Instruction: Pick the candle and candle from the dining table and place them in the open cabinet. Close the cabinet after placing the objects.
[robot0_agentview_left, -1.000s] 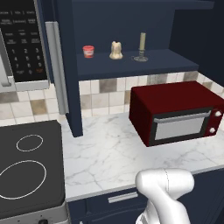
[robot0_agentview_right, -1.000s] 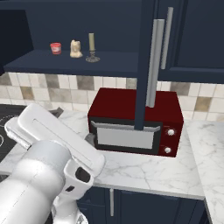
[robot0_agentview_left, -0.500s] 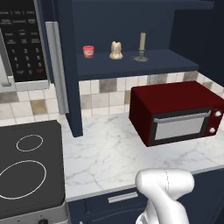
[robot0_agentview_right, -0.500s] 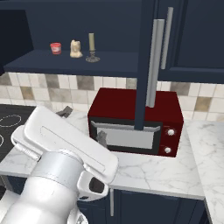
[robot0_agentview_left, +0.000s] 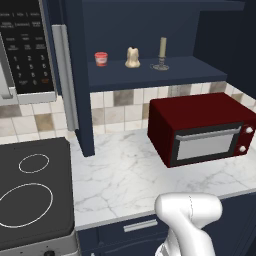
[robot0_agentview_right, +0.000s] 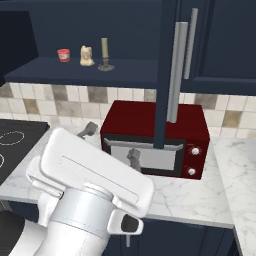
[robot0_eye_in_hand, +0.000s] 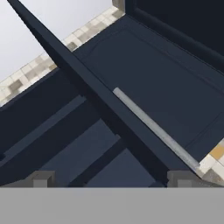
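Observation:
Both candles stand on the shelf of the open navy cabinet (robot0_agentview_left: 150, 70): the lumpy cream candle (robot0_agentview_left: 132, 57) (robot0_agentview_right: 87, 55) and, to its right, the slim olive taper candle (robot0_agentview_left: 162, 52) (robot0_agentview_right: 104, 52) on its dark base. My gripper (robot0_agentview_right: 112, 143) is open and empty. It is held back, short of the counter, well below the shelf. In the hand view the gripper (robot0_eye_in_hand: 111, 179) looks up along the edge of the cabinet's open right door (robot0_agentview_right: 165, 75) (robot0_eye_in_hand: 100, 98) and its silver bar handle (robot0_agentview_right: 175, 70) (robot0_eye_in_hand: 153, 129).
A small red cup (robot0_agentview_left: 101, 58) sits left of the candles. The red toaster oven (robot0_agentview_left: 200, 130) stands on the white marble counter (robot0_agentview_left: 120, 175). A black stovetop (robot0_agentview_left: 30, 195) lies at left, a microwave (robot0_agentview_left: 25, 50) above it. The cabinet's left door (robot0_agentview_left: 77, 75) also stands open.
My arm has swung right and lower in the right base view, bringing the open fingers into line with the red oven. The candles and cabinet doors have not moved.

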